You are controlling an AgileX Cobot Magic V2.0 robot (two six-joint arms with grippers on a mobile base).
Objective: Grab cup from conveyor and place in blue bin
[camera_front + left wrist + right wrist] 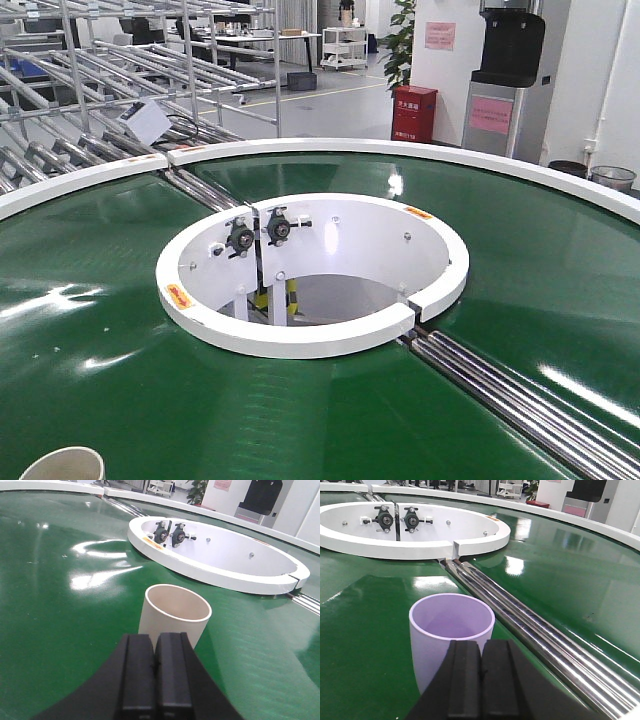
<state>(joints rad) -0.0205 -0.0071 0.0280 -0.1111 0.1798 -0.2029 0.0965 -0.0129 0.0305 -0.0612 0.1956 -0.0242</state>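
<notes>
The conveyor (120,330) is a round dark-green belt with a white central ring (300,335). A cream cup (175,614) stands upright on the belt just beyond my left gripper (155,639), whose black jaws are pressed together with nothing between them. The cup's rim also shows at the bottom left of the front view (62,464). A pale purple cup (451,635) stands upright just beyond my right gripper (481,645), also shut and empty. The blue bin is out of view.
Steel roller strips (530,625) run from the ring to the belt's edge, right of the purple cup. The white outer rim (420,152) borders the belt. Metal racks (130,70), a red box (414,112) and a water dispenser (505,85) stand beyond.
</notes>
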